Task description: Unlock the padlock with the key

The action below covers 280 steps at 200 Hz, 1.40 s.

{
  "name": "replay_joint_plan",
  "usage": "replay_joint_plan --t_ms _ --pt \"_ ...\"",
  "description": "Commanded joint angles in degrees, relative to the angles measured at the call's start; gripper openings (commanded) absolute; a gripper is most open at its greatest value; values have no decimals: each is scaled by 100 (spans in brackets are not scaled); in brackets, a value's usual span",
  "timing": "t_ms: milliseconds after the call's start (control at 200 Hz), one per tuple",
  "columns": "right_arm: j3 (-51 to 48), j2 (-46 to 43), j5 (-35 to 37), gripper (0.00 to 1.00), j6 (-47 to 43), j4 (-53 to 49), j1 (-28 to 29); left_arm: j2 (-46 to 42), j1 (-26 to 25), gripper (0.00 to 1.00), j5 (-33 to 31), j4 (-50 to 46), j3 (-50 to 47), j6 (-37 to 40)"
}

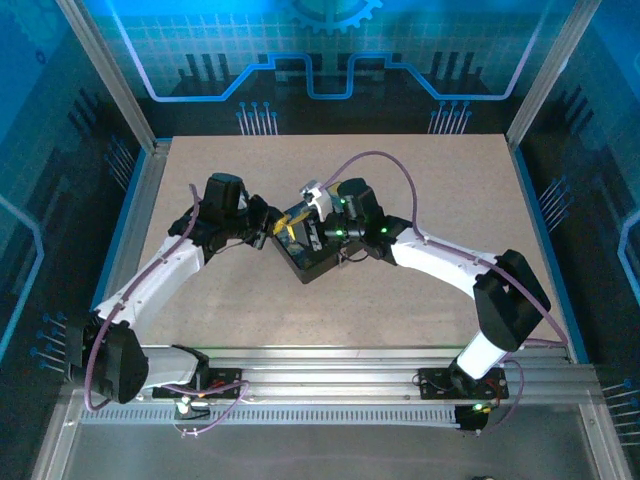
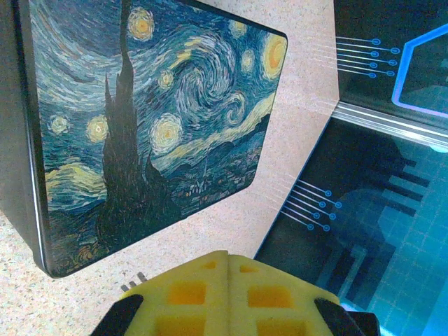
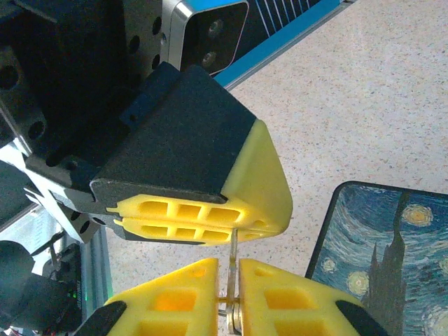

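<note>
The key (image 3: 231, 248) — a light, stiff, slick sliver of metal, easily twisted askew — stands between the fingers of the part-open right gripper (image 3: 229, 274), its tip at, perhaps inside, the clamped-together left gripper (image 3: 259, 225), so grip it flat across its broad head.

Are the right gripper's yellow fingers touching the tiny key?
Not touching. In the right wrist view, the thin silvery key stands between the right gripper's yellow fingers, which are still part open around it.
</note>
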Motion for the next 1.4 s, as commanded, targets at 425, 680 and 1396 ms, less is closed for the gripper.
replay_joint_plan --t_ms 425,680,1396 --pt "170 210 97 14 -74 -186 226 -309 23 0 -200 243 -215 -383" --pt "176 228 123 24 6 -140 251 -329 29 0 -240 270 -266 -471" --pt "56 220 66 0 -107 -7 334 -467 49 0 -282 397 -390 -586"
